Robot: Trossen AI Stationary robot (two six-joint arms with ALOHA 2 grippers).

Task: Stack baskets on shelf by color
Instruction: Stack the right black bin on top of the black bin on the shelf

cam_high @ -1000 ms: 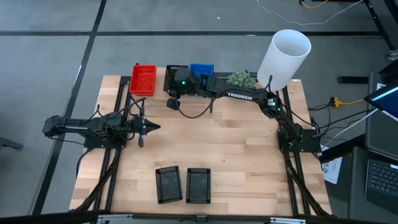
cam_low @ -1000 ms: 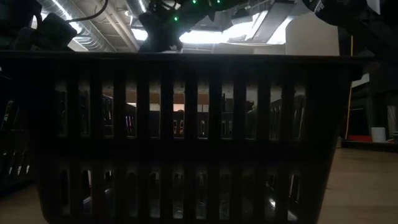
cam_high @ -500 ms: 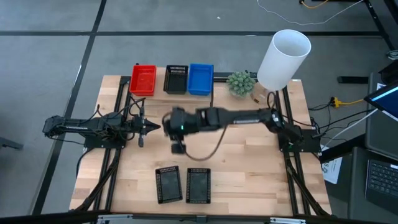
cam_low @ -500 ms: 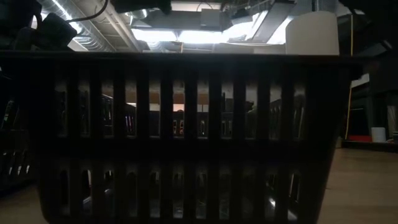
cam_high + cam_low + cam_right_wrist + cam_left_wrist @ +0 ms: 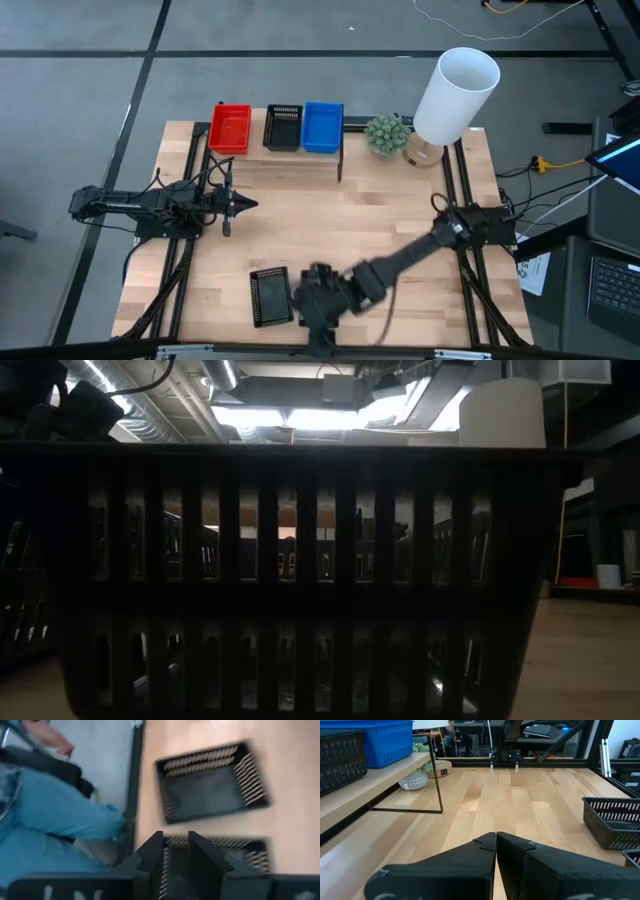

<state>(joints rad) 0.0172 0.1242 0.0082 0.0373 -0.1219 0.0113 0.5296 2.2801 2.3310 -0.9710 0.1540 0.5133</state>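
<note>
Black plastic mesh baskets [image 5: 269, 296] lie at the tabletop's [image 5: 400, 225] front edge. The right gripper [image 5: 176, 851] hovers over one, jaws slightly apart, holding nothing. They look light and stiff; grab a rim. All the baskets look empty. The left gripper [image 5: 496, 840] waits, closed.

- Low light-wood plank shelf on thin black metal legs [image 5: 290, 161]: stands along the far edge of the surface.
- Red plastic mesh basket [image 5: 230, 128], black mesh basket [image 5: 283, 127], blue mesh basket [image 5: 323, 127]: side by side on the shelf, upright.
- Black mesh basket [image 5: 270, 297]: near edge, upright; a second black basket [image 5: 215, 855] just beside it.
</note>
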